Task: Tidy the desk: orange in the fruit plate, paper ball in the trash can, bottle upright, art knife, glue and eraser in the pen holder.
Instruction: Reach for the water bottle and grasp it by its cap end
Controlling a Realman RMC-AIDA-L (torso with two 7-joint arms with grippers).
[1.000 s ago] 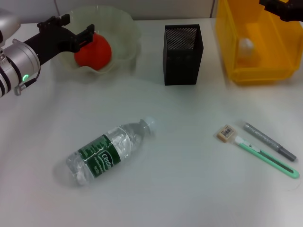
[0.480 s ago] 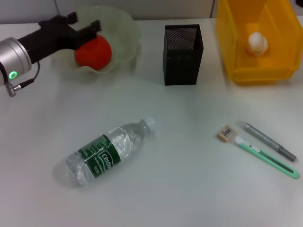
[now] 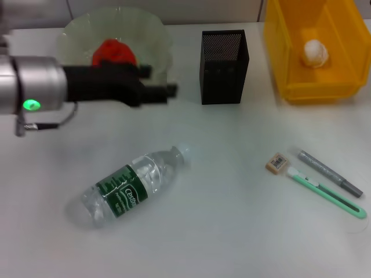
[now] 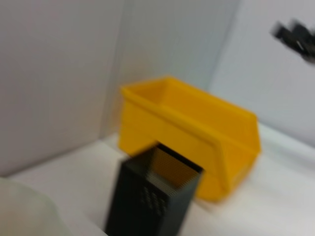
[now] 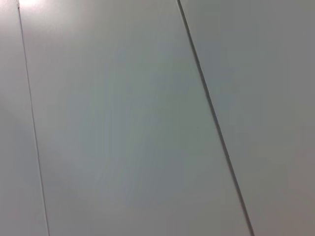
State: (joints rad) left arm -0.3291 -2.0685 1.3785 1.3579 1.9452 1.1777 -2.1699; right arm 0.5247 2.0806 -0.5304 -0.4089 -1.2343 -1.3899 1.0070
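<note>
Our left gripper (image 3: pixel 165 91), empty with fingers open, hangs above the desk, the fallen bottle (image 3: pixel 132 186) lying toward us, neck slanting up-right.

Even, bright overhead light; soft shadows under the bottle (image 3: pixel 130 186). Left gripper (image 3: pixel 152 91) is smeared by motion blur; left wrist view is blurred throughout.
</note>
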